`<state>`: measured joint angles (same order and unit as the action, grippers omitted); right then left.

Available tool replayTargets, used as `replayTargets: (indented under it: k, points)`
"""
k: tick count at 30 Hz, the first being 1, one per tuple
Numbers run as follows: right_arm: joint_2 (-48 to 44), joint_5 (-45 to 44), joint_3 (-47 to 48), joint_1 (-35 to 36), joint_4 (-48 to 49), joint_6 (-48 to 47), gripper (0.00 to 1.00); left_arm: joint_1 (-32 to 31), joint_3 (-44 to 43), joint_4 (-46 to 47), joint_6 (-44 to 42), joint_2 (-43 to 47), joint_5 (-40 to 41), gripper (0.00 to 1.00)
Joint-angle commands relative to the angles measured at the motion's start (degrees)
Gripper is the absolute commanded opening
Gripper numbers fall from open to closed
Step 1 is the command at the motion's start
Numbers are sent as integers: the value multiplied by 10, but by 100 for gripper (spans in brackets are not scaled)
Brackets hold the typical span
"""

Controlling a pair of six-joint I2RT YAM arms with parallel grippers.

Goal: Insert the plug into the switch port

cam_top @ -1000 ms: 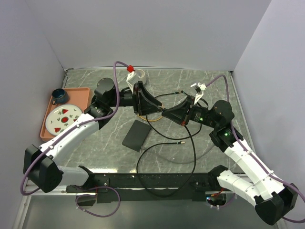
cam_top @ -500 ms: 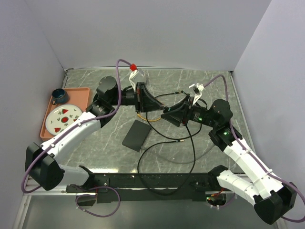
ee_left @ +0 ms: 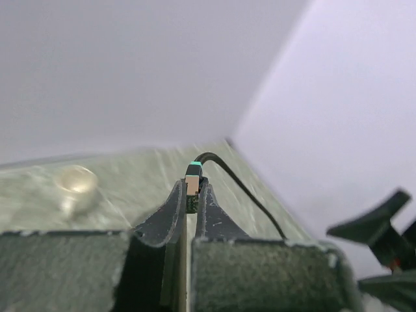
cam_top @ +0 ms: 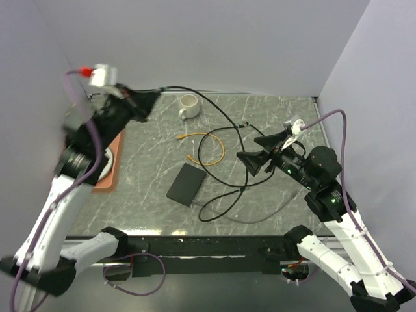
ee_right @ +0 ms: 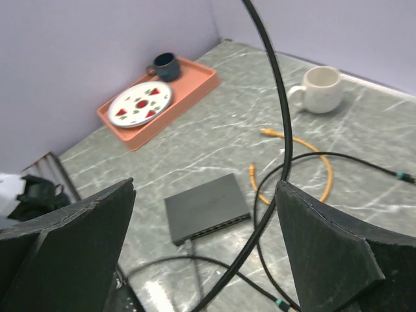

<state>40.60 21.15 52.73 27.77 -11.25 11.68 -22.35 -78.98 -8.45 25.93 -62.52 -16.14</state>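
left claw is clamped shut on the plug, whose teal-banded end pokes out past the fingertips, and the black cable leaves from that outer end

so the mating end probably points back toward the palm; I'd expect a regrip or handover before insertion

it's held high over the far-left corner of the worktop, well apart from the switch, likely to keep the cable slack from dragging

the switch lies flat mid-worktop, with the switch port row on the narrow edge facing the right wrist cam; can't tell which socket is the target

right claw is spread wide and empty, hovering to the right of the switch; it looks staged to take the cable or brace the box

the cable crosses its view; can't tell if it's actually between the fingers

white mug, orange cable and orange tray are off the path
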Motion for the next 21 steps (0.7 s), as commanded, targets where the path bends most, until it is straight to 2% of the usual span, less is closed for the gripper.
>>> replayTargets:
  k: [1,4,8,11,14,18,21]
  points:
    - [-5,-39,10,2,-13,-25,96,1,20,5,-24,124,273,1]
    - [-8,-42,4,2,-12,-27,97,1,-3,-48,-54,147,343,1]
    - [-6,-41,4,2,-10,-32,97,1,-72,-109,-70,131,413,1]
    - [-2,-41,9,2,-14,-36,97,1,-91,-121,-74,123,422,1]
    - [-3,-34,10,2,-17,-39,97,1,-104,-128,-76,102,343,1]
    - [-17,11,6,2,2,-53,97,1,-133,-185,-38,31,159,1]
    - [-11,49,18,4,3,-72,97,1,-101,-185,-6,-16,64,1]
